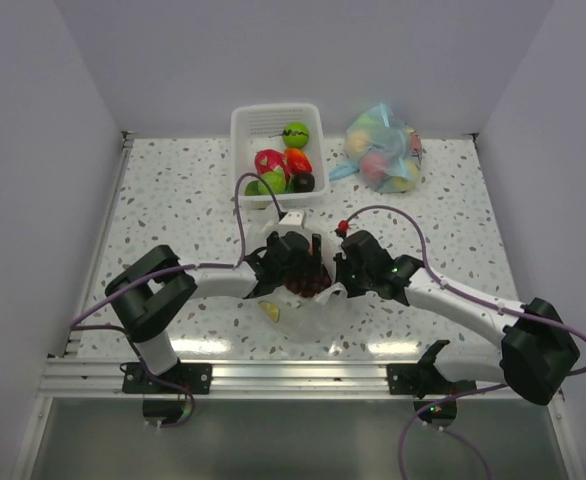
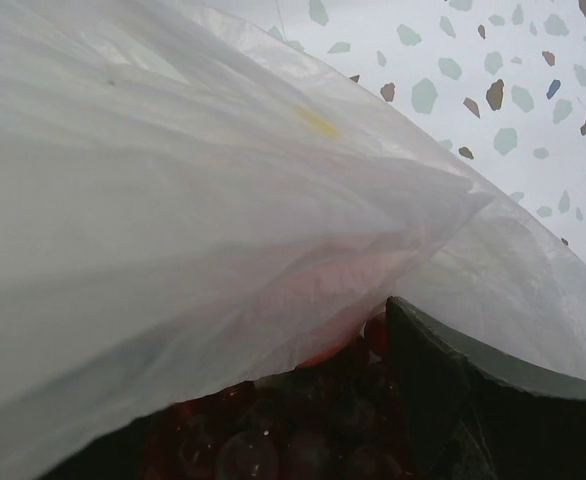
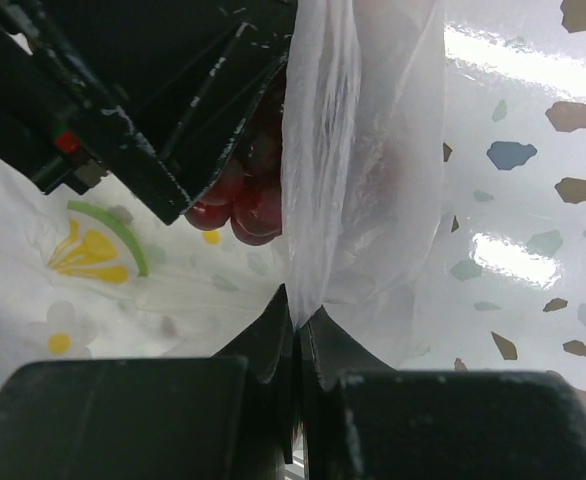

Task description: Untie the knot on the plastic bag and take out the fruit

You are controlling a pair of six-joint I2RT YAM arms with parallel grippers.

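Top external view: the plastic bag (image 1: 311,318) lies crumpled on the table (image 1: 173,200) between the two arms, near the front edge. No tied knot shows in any view. The bag mouth is judged open and fruit removal is the step in hand. A bunch of dark grapes (image 1: 308,283) sits at the mouth, and a citrus slice (image 1: 270,311) is printed on the bag. More fruit (image 1: 285,165) lies in the white basket (image 1: 239,150) at the back, beside a blue-tinted bag (image 1: 383,150).

Right gripper (image 3: 298,315): closed, pinching a fold of bag film between its fingertips.

Left gripper (image 1: 300,270): jaws wide apart with the grapes between them, under a loose sheet of film. Whether the fingers (image 2: 493,420) press on the bunch cannot be told.

Hazards from this position:

1. Film trapped with the fruit. The loose sheet hangs directly over the grapes. A closing grip may catch plastic as well, so the bag would lift along with the bunch.
2. Lost anchor. The right pinch holds only a thin fold. A hard pull by the other arm could draw the film out and let the mouth collapse.
3. Slip. The grapes look smooth and rounded, so an off-centre grip may squeeze them out sideways.
4. Contact between arms. Both grippers work very near each other, so a sideways move risks a knock.
5. Missed item. The citrus slice is only printed on the film and may be mistaken for fruit.
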